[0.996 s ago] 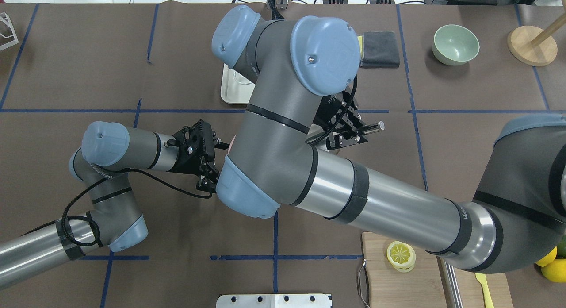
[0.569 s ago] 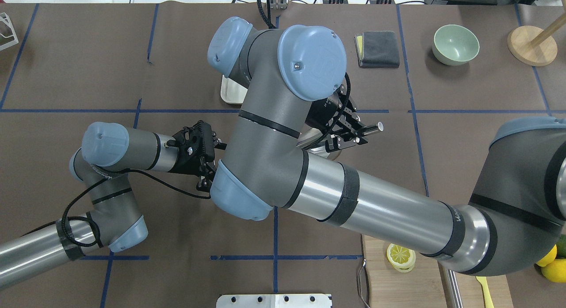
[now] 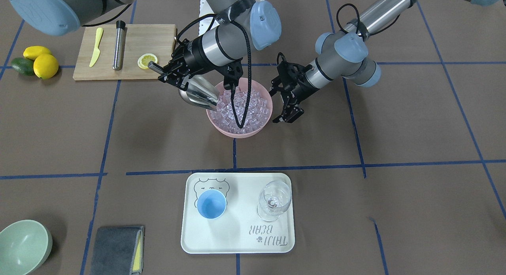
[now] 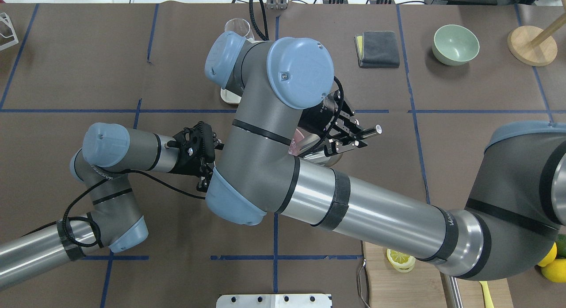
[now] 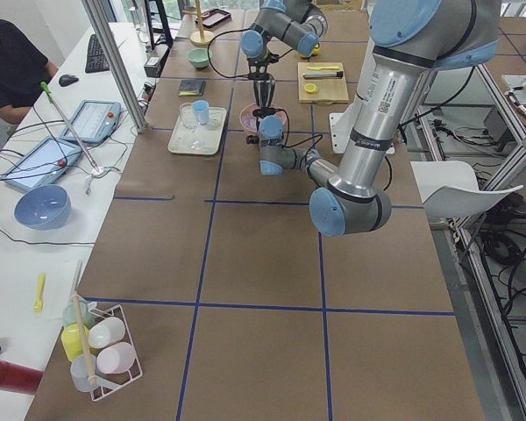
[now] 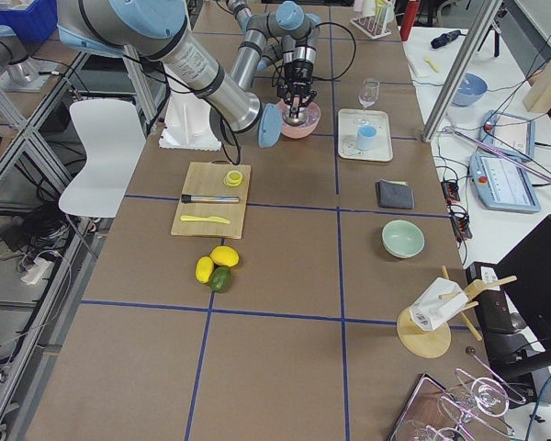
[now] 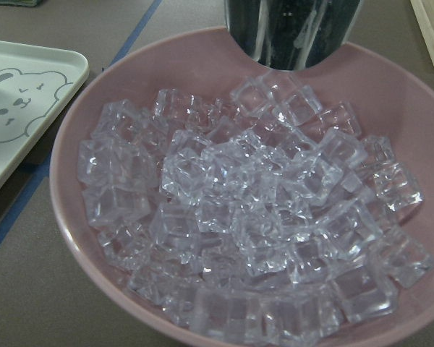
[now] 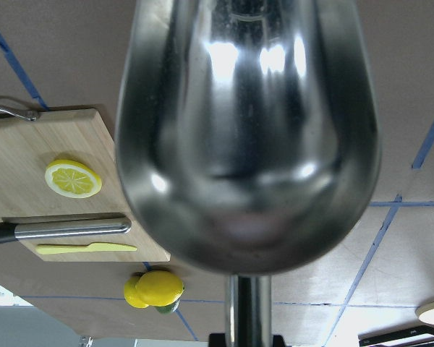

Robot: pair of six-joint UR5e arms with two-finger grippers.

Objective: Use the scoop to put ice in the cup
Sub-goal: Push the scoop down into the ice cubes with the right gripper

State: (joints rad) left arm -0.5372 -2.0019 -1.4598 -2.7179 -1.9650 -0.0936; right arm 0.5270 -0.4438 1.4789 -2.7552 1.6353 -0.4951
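Shiny silver metal scoop (image 3: 197, 94): rod handle is clamped firmly in the right gripper (image 3: 170, 74); the trough is tilted down, its lip laid over the rim of the pink round bowl (image 3: 237, 133) on the side towards the wooden cutting board (image 3: 158, 38), at the edge of the heaped clear ice cubes (image 3: 247, 109). Left gripper (image 3: 284, 105): spread wide, nothing gripped, just beside the opposite rim. Small light-blue cup (image 3: 211, 204): stood upright on the white tray (image 3: 237, 247), apart from the clear stemmed glass (image 3: 274, 200). Bare brown table is seen between bowl and tray.

A white chair (image 6: 101, 138) stands beside the brown, blue-taped table (image 6: 275, 367), a white desk (image 5: 13, 281) opposite.
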